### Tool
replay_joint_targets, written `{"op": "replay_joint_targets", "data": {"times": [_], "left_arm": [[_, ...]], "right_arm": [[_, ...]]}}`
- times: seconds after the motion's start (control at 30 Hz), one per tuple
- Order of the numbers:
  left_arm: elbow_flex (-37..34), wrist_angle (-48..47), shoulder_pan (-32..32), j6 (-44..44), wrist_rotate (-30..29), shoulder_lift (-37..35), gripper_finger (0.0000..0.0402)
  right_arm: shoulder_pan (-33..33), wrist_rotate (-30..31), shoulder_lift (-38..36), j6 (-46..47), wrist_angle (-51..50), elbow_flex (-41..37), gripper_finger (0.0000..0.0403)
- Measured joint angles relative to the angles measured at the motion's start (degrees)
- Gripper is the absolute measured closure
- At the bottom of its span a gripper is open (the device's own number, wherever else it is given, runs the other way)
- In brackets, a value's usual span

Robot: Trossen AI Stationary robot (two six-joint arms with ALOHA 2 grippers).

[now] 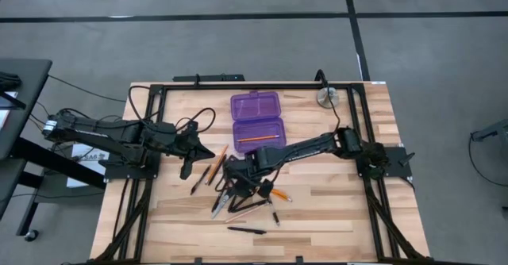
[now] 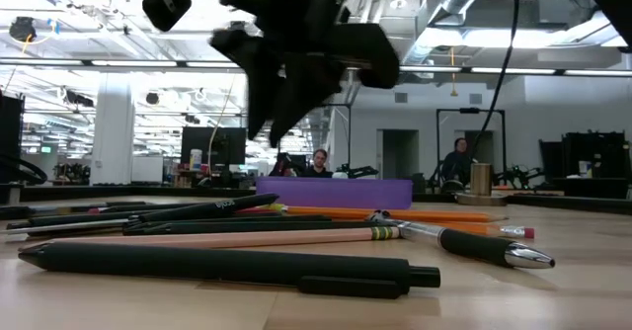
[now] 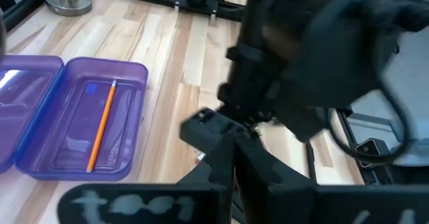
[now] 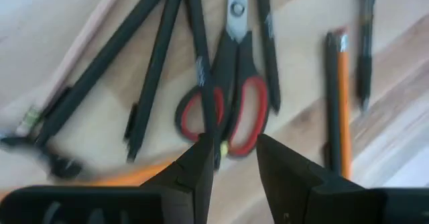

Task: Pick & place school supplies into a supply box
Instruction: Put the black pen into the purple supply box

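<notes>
1. One orange pencil (image 1: 256,139) lies inside the purple supply box (image 1: 257,119), in the half nearer the pile; I see the same pencil through the left wrist camera, alone in that tray. The box sits opened flat on the counter (image 1: 333,201), lid and base side by side.
2. Most supplies are still loose on the counter, just past the box's pencil-holding half: black pens, orange pencils and the scissors (image 4: 231,96) with red-and-black handles, lying flat among the pens.
3. One black pen (image 1: 246,230) lies apart from the pile, farther from the box than everything else.
4. My right gripper (image 4: 233,158) hangs directly over the scissors' handles. Its fingers (image 4: 198,163) stand apart with nothing between them; I cannot tell whether the tips touch the handles.
5. My left gripper (image 1: 189,163) sits beside the box, off its pencil-holding half, near a stray pencil and two black pens; fingers together, holding nothing.
6. Silver metal disc (image 1: 328,97) rests at the counter's edge, well clear of the box on its lid side.
7. From the low camera, people are seated in the room beyond the box.
</notes>
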Motion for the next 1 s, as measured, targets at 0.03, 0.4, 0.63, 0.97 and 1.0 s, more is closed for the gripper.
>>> {"op": "replay_joint_targets", "data": {"times": [0.03,0.4,0.63,0.97,1.0], "left_arm": [[0.0,0.0,0.0,-0.2,0.0,0.0,0.0401],[0.0,-0.3,0.0,-0.9,0.0,0.0,0.0401],[0.0,-0.3,0.0,-1.9,0.1,0.0,0.0401],[0.0,-0.3,0.0,-2.2,0.2,0.0,0.0401],[0.0,-0.2,0.0,-2.2,0.3,0.0,0.0401]], "right_arm": [[0.3,0.0,0.0,0.0,-0.5,0.0,0.0295],[0.9,-3.3,0.2,1.2,3.4,-1.1,0.0295],[0.9,-3.5,2.3,1.7,3.0,-1.3,0.0295],[0.6,-3.7,3.8,0.6,5.1,-1.1,0.0295],[0.5,-3.7,3.8,0.6,4.9,-1.1,0.0295]]}}
